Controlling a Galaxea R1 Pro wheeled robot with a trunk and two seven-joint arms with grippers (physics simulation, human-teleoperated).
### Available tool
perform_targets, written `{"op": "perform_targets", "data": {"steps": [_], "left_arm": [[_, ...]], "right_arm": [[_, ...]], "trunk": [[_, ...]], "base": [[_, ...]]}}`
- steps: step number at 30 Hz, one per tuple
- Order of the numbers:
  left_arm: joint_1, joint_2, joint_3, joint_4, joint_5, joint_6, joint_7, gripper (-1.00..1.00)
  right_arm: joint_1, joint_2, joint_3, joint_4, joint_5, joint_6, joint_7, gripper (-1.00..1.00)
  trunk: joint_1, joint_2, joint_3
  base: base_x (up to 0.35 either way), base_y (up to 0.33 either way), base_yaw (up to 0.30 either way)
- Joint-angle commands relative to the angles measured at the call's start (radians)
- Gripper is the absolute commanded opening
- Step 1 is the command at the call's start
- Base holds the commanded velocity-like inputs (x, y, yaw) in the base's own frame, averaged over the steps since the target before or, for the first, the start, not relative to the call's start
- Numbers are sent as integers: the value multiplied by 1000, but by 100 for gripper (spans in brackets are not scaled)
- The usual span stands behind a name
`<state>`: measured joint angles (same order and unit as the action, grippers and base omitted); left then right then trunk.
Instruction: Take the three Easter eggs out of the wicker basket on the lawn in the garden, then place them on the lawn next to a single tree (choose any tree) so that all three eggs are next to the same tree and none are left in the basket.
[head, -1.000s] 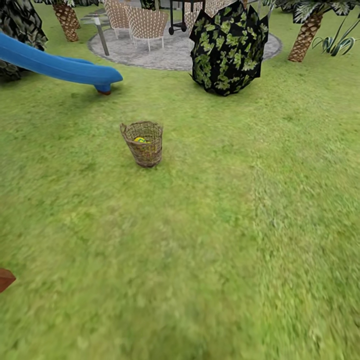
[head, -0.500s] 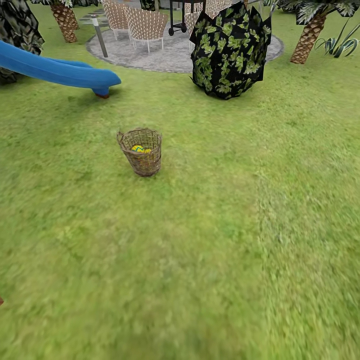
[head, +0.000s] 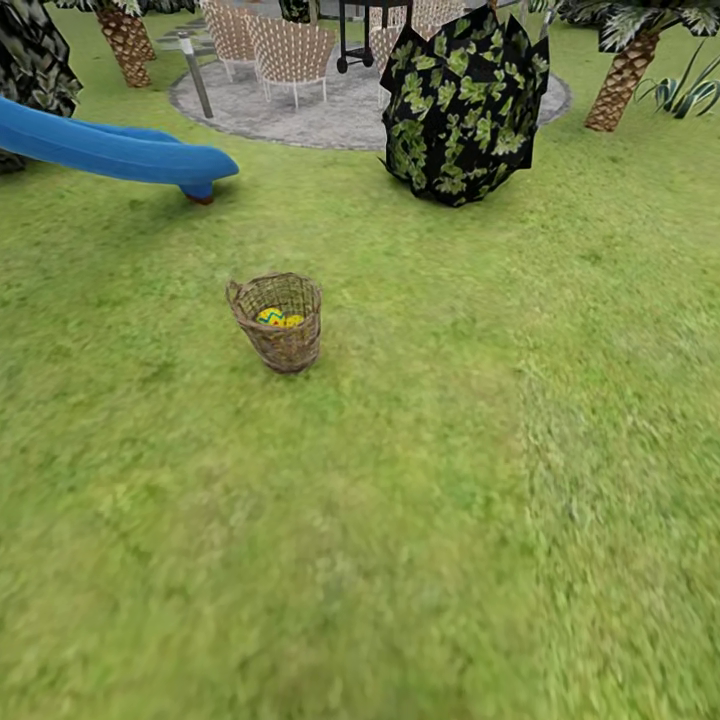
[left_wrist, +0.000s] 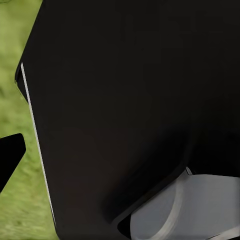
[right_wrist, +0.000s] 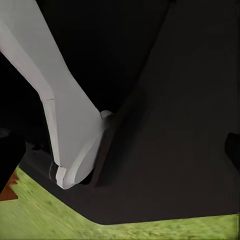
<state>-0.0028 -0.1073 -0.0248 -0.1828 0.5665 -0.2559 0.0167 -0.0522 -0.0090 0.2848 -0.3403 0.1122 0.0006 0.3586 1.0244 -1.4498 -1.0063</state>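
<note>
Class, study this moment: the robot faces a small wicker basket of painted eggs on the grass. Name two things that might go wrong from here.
1. The small tan woven wicker basket stands free on the bright green lawn; a clumsy reach might tip it.
2. The yellow eggs with blue zigzags sit low inside and overlap, so a gripper may struggle to single one out.

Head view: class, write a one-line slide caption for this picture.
Wicker basket holding Easter eggs stands upright on the lawn, blue slide and dark-leaved shrub beyond.
</note>
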Motion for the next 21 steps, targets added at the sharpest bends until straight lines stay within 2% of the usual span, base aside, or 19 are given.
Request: {"op": "perform_targets", "data": {"steps": [1, 21], "left_arm": [[0, 0, -3, 0, 4, -3, 2, 100], [0, 0, -3, 0, 3, -3, 2, 100]], "right_arm": [[0, 0, -1, -1, 11, -4, 3, 100], [0, 0, -1, -1, 11, -7, 3, 100]], "trunk": [[1, 0, -1], [1, 0, -1]], "base": [[343, 0, 0], [343, 0, 0]]}}
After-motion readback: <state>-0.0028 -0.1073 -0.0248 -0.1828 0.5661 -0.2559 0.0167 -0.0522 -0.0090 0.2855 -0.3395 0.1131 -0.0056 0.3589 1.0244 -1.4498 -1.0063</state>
